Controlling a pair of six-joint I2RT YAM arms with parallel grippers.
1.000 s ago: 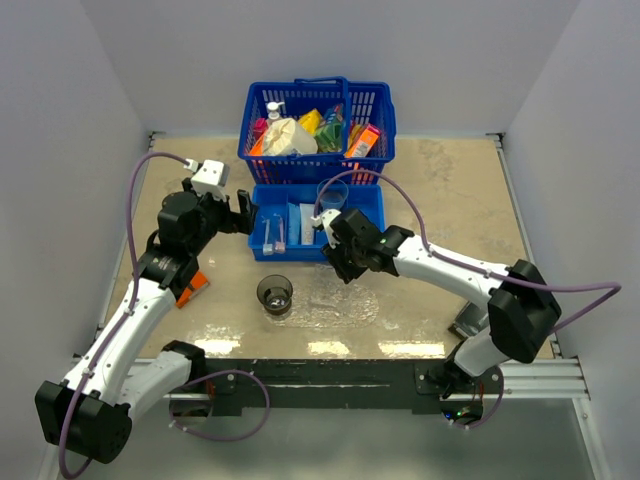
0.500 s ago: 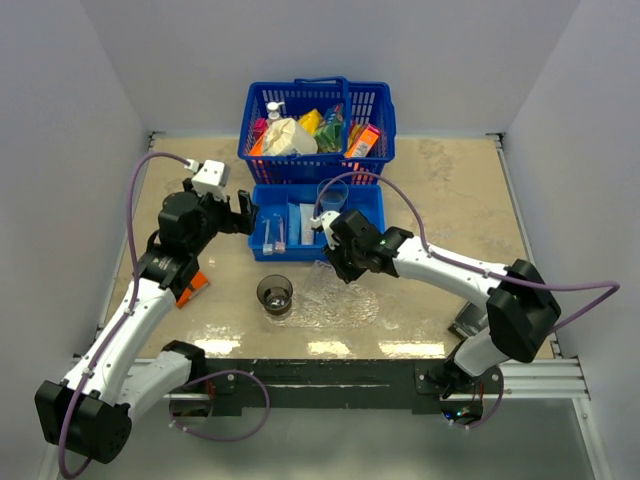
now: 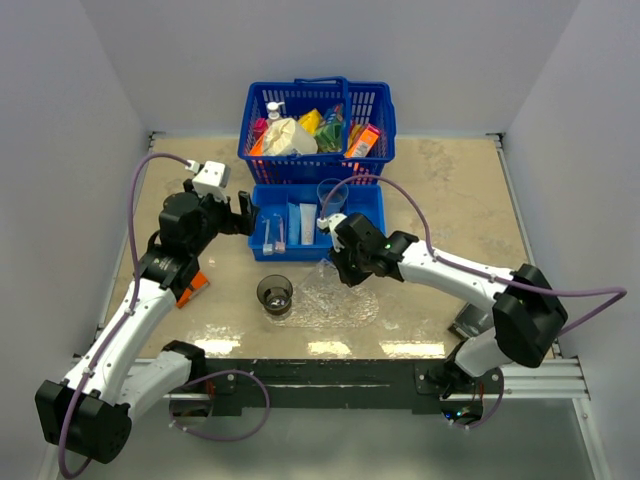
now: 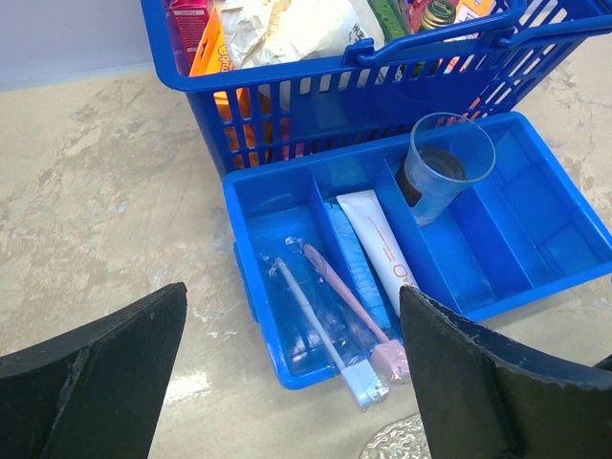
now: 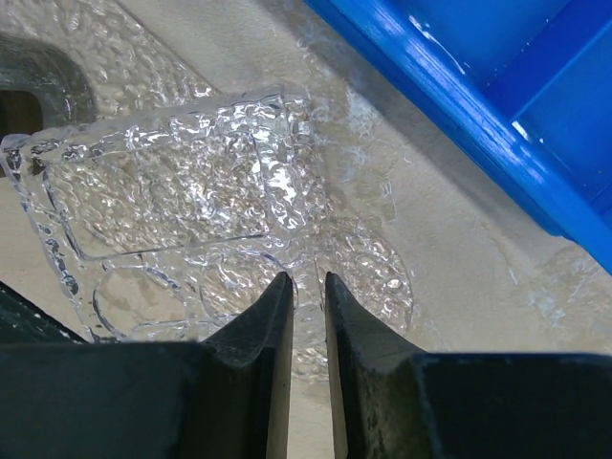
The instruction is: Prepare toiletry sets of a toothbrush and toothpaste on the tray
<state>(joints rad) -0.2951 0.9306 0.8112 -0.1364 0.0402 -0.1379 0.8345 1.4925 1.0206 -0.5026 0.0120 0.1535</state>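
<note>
Right wrist: gripper point(image 5: 308, 287) hides tray point(image 5: 182, 182) edge.

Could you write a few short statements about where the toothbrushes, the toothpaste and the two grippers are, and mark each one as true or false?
1. Both toothbrushes lie in the blue bin. True.
2. The left gripper holds a toothbrush. False: it is open and empty.
3. A clear cup stands in the blue bin. True.
4. The toothpaste lies on the tray. False: it is in the bin, beside the toothbrushes.
5. The right gripper pinches the tray's edge. True.
</note>
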